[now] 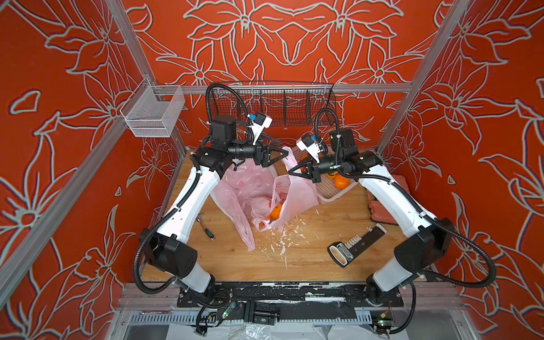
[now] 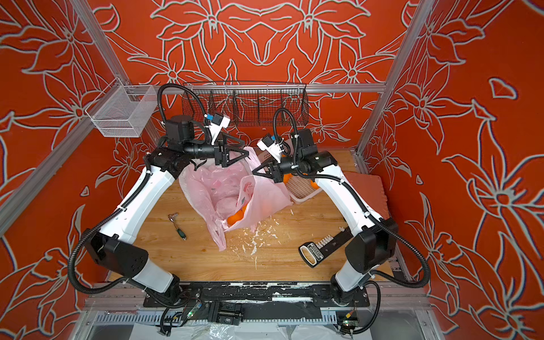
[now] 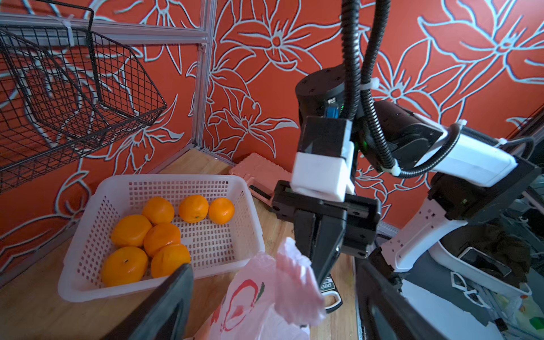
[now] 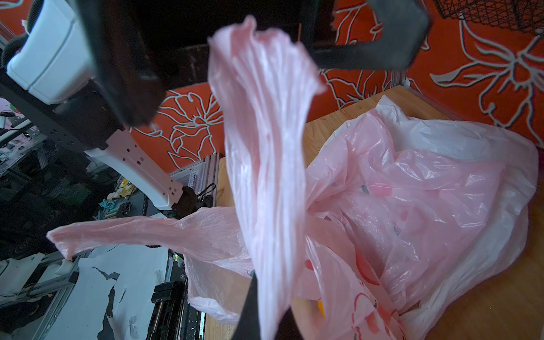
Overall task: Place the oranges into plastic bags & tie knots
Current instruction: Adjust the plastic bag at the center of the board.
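- Right wrist view: a crinkly pink plastic bag's handle (image 4: 265, 147) is clamped in the right gripper (image 4: 269, 319).
- The left gripper (image 1: 283, 148) is spread wide around its tip.

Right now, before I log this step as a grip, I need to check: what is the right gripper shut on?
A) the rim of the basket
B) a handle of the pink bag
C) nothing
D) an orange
B: the right gripper is shut on a bunched handle of the pink bag, while the oranges lie apart from it in the basket and the bag.
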Robot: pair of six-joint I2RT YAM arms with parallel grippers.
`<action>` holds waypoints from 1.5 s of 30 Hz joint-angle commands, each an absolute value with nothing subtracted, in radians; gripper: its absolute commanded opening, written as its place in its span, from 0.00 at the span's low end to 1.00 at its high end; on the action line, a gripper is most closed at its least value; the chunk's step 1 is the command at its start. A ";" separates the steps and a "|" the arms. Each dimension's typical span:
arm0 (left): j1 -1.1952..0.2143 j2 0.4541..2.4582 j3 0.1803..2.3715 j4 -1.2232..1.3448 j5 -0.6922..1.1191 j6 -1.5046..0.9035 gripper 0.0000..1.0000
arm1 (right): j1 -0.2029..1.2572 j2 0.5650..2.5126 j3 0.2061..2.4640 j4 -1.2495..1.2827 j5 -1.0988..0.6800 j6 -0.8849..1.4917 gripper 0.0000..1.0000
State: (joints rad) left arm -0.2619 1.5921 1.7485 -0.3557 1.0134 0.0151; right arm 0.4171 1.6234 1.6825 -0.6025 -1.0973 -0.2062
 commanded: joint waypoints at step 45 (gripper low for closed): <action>-0.272 1.603 1.709 -0.287 0.907 -0.098 0.00 | 1.175 1.238 1.243 -0.190 -0.180 0.081 0.61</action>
